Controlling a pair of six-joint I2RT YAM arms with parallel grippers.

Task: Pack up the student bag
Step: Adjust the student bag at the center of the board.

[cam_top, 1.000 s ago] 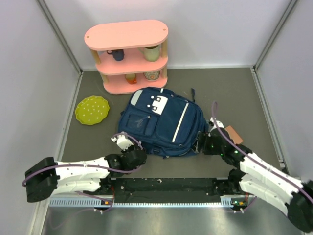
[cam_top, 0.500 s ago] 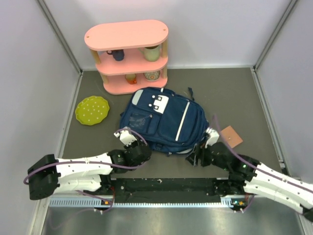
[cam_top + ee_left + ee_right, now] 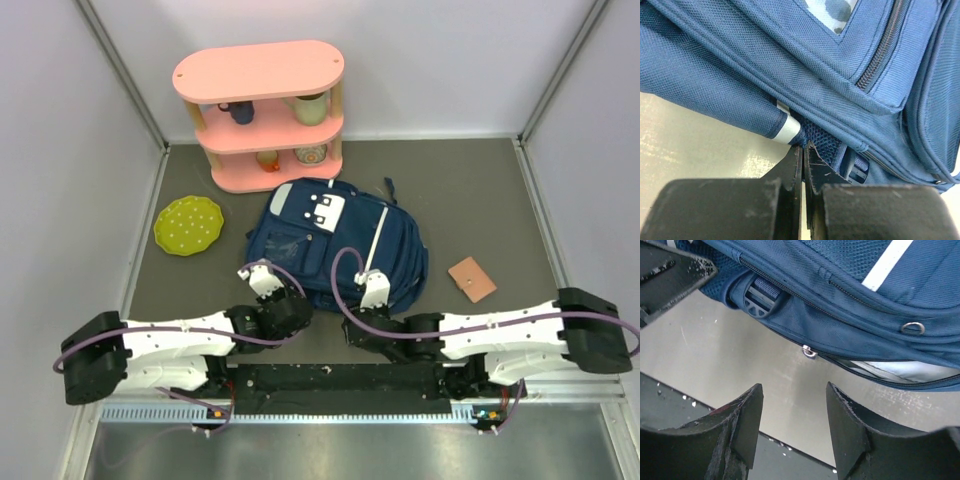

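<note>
Bag: large navy blue fabric backpack with a white stripe [image 3: 335, 245] lies flat mid-tabletop [image 3: 500, 200].
Left arm: white left arm [image 3: 170, 343] reaches low along the near edge; left gripper [image 3: 803, 147] is clenched, tips touching the backpack's near edge.
Right arm: right arm [image 3: 500, 335] is bent leftward; right gripper [image 3: 792, 392] has its fingers apart, empty.

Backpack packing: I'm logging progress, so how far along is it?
Done: nothing visibly packed; the backpack lies flat and a flat brown item sits apart from it on the table. In hand: the left gripper is shut at the bag's near edge, the right gripper open facing a zipper pull. Left: opening it and loading items.
</note>
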